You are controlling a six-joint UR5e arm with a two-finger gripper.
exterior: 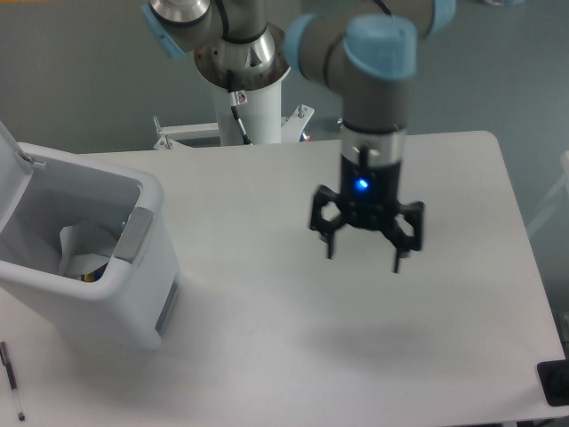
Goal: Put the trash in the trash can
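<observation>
The white boxy trash can (151,267) stands at the table's left, its flip lid raised at the far left and a grey panel on its rim. Inside it I see a crumpled white wrapper (78,249) and a small dark and yellow bit beside it. The crushed bottle is not clearly in view. My gripper (364,255) hangs above the middle of the table, right of the can, with its fingers spread open and nothing between them.
A black pen (12,381) lies at the table's front left edge. The arm's white base post (249,107) stands at the back. A dark object (556,382) sits at the front right corner.
</observation>
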